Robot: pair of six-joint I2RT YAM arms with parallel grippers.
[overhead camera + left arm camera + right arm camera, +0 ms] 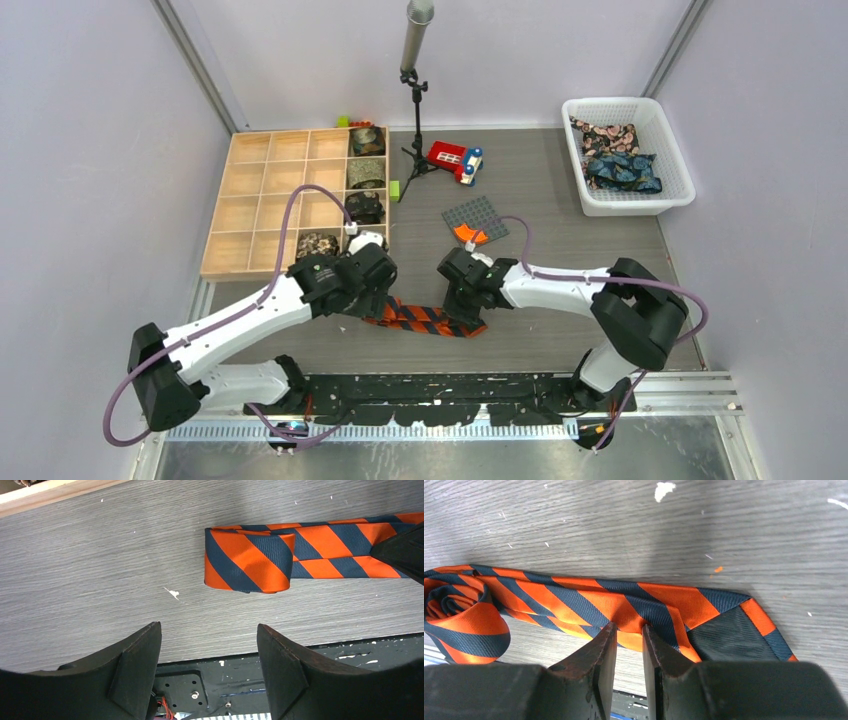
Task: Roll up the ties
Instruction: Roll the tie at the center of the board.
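An orange-and-dark-striped tie (430, 318) lies flat on the table between my two grippers. Its left end is rolled into a small coil (250, 562), seen end-on in the right wrist view (459, 620). My left gripper (209, 630) hovers open just near of that coil, with nothing between its fingers. My right gripper (629, 627) stands over the tie's wide right part (574, 605) with a narrow gap between its jaws. Its fingertips sit at the tie's near edge and clamp no fabric. One right finger (402, 550) shows over the tie in the left wrist view.
A wooden compartment tray (270, 200) at the back left holds several rolled ties (365, 175) in its right column. A white basket (590, 205) at the back right holds dark patterned ties (620, 160). A red toy car (455, 158), a grey studded plate (478, 215) and a stand (415, 120) lie behind.
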